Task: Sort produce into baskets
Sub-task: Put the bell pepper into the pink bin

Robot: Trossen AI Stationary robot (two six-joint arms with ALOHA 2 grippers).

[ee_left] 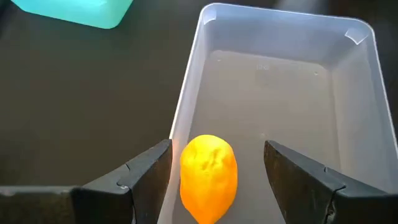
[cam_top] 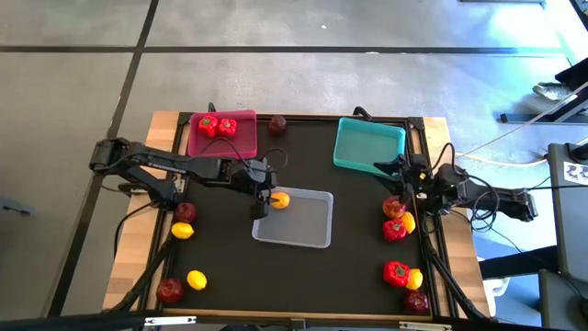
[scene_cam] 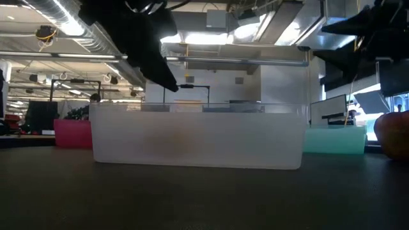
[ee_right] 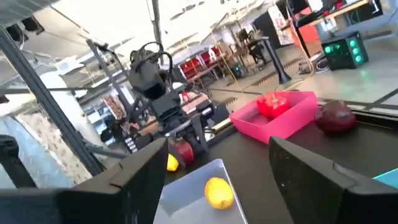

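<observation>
Between the spread fingers of the left gripper sits a yellow lemon, just inside the far-left corner of the translucent grey-white tray. The jaws stand apart on either side of the lemon with a clear gap to each finger, so nothing is clamped; the lemon looks released into the tray, or about to be.

The right gripper hangs with its fingers wide apart and nothing between them, above the peppers and lemons at its own side of the table, beside the teal tray.

Two red peppers lie in the pink tray beyond the left gripper, and a dark apple sits on the mat next to it.

The lemon is probably a light, stiff plastic piece with a smooth, rounded skin that could squirt out of a pinch. Taking it across its narrow middle, fingers square to the long axis, looks safest.
</observation>
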